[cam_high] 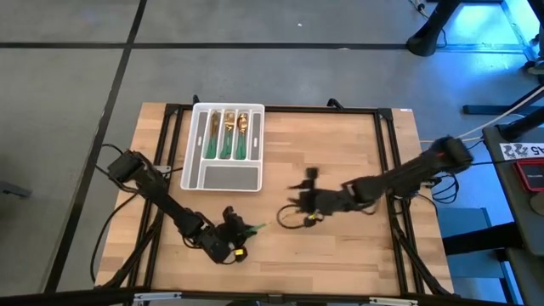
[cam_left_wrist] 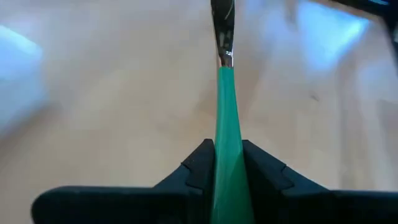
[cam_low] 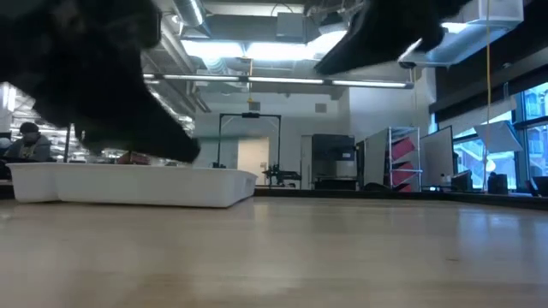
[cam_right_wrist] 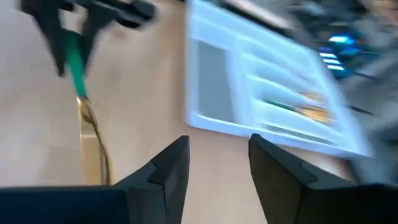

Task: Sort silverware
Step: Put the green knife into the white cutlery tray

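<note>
left claw (cam_left_wrist: 227,165): clamped on knife's (cam_left_wrist: 224,112) green handle, head pointing ahead, gripped for carrying | right claw (cam_right_wrist: 217,158): fingers apart, empty, beside it | tray (cam_high: 223,146): beyond both, holding sorted silverware (cam_high: 228,132)

A green-handled, gold-headed piece of silverware (cam_left_wrist: 225,118), a white tray (cam_high: 194,161), and a pale wood-grain table (cam_high: 340,246).

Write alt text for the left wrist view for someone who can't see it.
The left hand pinches the green handle of a gold-headed utensil between its two dark fingers, pointing it forward over the bare wooden table.
</note>
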Controlling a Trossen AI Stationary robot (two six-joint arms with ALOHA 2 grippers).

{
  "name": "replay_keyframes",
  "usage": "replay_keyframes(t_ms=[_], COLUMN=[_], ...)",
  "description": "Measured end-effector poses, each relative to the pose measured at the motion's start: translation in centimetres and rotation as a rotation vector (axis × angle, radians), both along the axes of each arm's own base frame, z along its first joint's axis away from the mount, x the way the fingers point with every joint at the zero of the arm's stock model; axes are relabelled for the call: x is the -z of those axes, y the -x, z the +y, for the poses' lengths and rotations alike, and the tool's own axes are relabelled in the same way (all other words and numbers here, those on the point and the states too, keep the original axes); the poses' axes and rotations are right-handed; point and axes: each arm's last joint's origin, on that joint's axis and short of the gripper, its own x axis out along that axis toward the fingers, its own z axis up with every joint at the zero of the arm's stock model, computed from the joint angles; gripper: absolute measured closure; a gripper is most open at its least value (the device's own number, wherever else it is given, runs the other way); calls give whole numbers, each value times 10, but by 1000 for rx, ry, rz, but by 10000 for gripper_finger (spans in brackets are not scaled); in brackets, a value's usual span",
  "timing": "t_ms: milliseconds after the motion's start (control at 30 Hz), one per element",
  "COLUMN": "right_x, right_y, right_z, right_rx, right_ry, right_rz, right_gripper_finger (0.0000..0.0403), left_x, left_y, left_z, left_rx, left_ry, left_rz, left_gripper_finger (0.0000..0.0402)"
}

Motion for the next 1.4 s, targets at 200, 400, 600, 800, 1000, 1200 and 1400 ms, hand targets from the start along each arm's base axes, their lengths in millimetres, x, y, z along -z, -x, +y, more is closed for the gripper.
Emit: replay_keyframes(t_ms=[200,400,600,800,1000,1200,1400], right_x=[-36,-37,-29,-27,-27,-27,-27], right_y=[46,65,67,65,66,70,74], right_z=[1,6,10,9,13,20,29], right_rx=[178,267,295,325,297,273,252], right_ry=[56,61,44,66,51,51,34], right_rz=[-59,-60,-39,-50,-42,-50,-64], right_gripper_finger=[254,256,256,256,256,256,256], left_x=[-65,-129,-136,-118,-111,-96,-80], left_y=[7,43,75,69,72,66,58], left_z=[11,76,150,217,268,288,294], left_rx=[-154,-478,-798,-848,-889,-882,-870], left_ry=[-174,-178,-22,60,119,190,169], left_rz=[32,211,506,631,714,785,861], left_gripper_finger=[347,347,347,347,347,347,347])
